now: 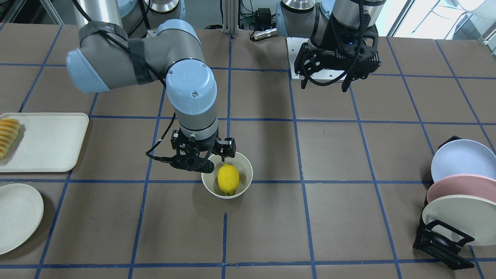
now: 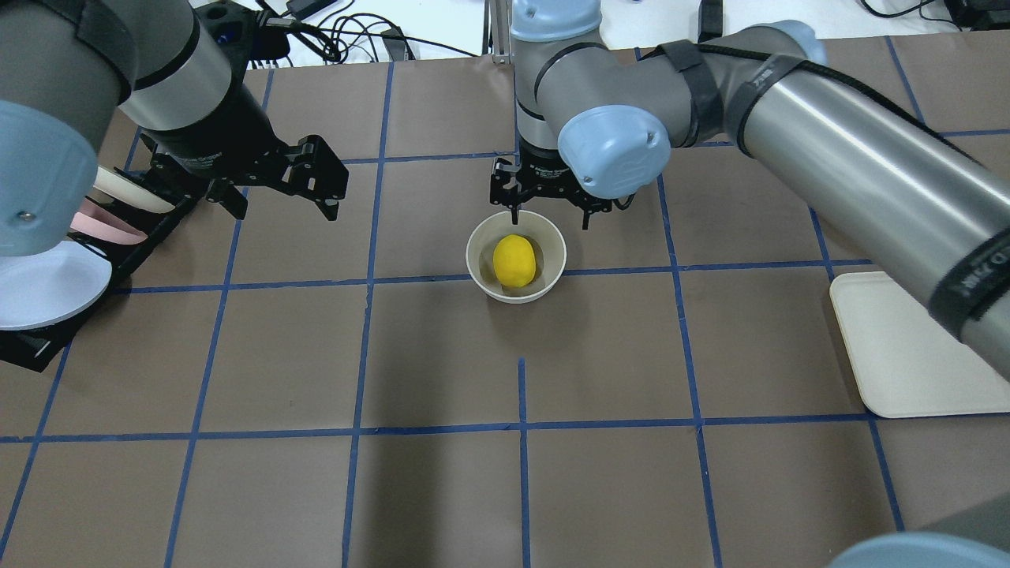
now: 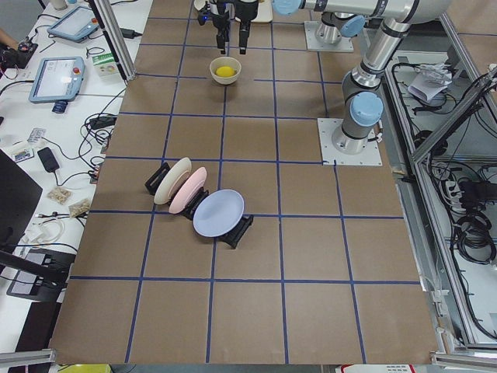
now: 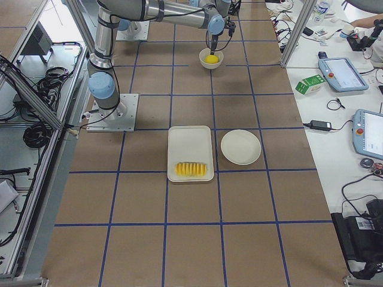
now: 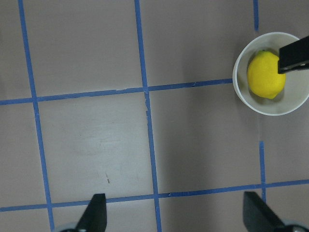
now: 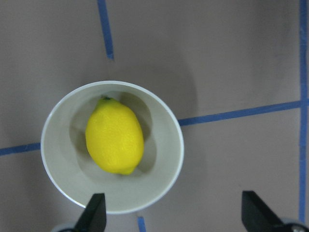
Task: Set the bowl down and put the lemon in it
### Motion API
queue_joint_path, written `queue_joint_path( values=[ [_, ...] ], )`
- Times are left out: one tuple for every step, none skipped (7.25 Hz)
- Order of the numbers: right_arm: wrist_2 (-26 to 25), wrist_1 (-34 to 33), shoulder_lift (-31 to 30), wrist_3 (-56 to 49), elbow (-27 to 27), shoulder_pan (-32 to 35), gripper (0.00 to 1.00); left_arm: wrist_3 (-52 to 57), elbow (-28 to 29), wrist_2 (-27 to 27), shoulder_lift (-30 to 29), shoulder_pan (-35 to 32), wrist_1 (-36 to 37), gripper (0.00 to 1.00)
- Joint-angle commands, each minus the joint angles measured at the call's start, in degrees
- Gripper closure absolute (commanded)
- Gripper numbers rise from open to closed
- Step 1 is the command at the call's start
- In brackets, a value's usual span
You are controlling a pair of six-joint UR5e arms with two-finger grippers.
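The off-white bowl (image 1: 248, 170) stands upright on the brown table near its middle, with the yellow lemon (image 1: 228, 178) lying inside it. My right gripper (image 1: 215, 161) hovers just above the bowl's robot-side rim, open and empty. The right wrist view looks straight down on the lemon (image 6: 115, 140) in the bowl (image 6: 174, 145), below the spread fingers (image 6: 96, 215). In the overhead view the right gripper (image 2: 550, 219) sits just behind the bowl (image 2: 476, 252) and lemon (image 2: 514, 260). My left gripper (image 2: 286, 211) is open and empty, raised well to the side.
A black rack of pastel plates (image 1: 457, 201) stands at the table's edge on my left. On my right lie a cream tray (image 1: 46, 141) with a ridged bread roll and a flat cream plate (image 1: 17, 217).
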Motion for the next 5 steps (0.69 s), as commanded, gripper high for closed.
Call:
queue_joint_path(
  values=[
    [-0.40,10.81,-7.71,-6.08,-0.08,-6.18,0.00,-3.19,0.65,0.01,-0.18,0.00,-2.58,0.00],
    [-0.49,14.78,-11.05,-8.38,-0.08,-9.26,0.00,-3.02,0.65,-0.07,-0.26,0.09,-2.49,0.00],
    [-0.40,18.73,-14.39,-10.49,0.00,-10.86,0.00,-2.93,0.56,-0.08,-0.18,0.09,-2.40,0.00],
    [-0.75,21.99,-17.73,-13.99,0.09,-11.66,0.00,-2.84,0.65,-0.16,-0.18,0.00,-2.32,0.00],
    [-0.58,23.76,-20.02,-17.07,0.53,-13.93,0.00,-2.76,0.65,-0.16,-0.09,0.00,-2.23,0.00]
  ],
)
